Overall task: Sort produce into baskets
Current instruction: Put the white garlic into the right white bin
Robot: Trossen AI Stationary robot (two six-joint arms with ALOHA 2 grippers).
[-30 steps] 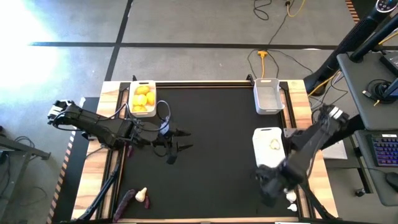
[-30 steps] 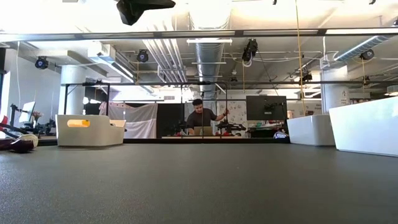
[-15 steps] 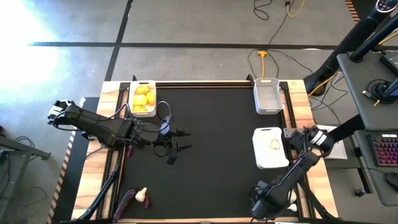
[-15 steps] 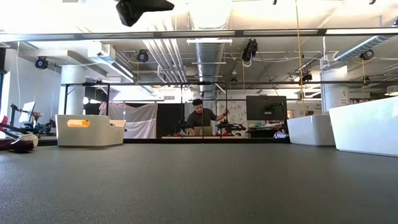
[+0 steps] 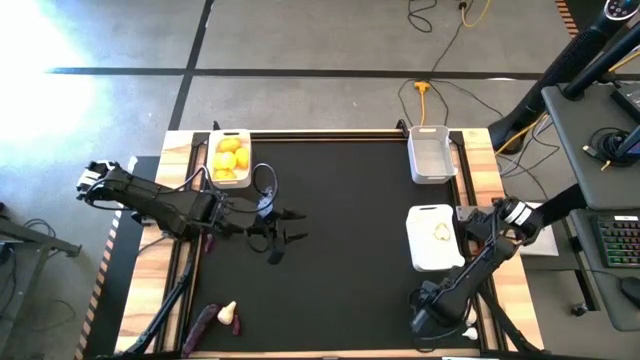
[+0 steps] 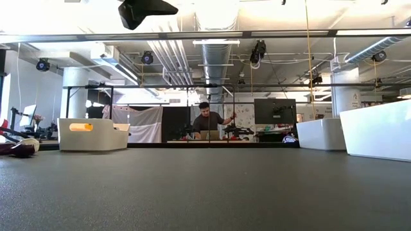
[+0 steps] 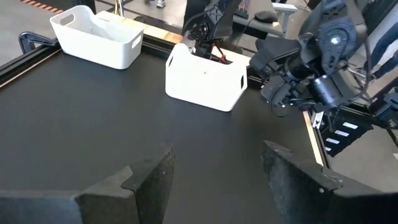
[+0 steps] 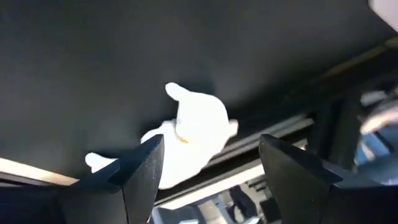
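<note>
Right claw (image 5: 432,322) has shifted; left basket (image 5: 229,157) holds lemons (image 5: 230,152).

From above, the right gripper (image 5: 428,322) covers the garlic bulbs (image 8: 186,137) at the desk's near right corner, and in the right wrist view they blur into one white lump, number unclear. The low view cuts off the nearest basket (image 6: 379,131) at its right edge, contents hidden behind its wall.

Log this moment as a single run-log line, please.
right end effector: open, over garlic bulbs at table's near right edge | left end effector: open, idle mid-left | lemons in left basket
</note>
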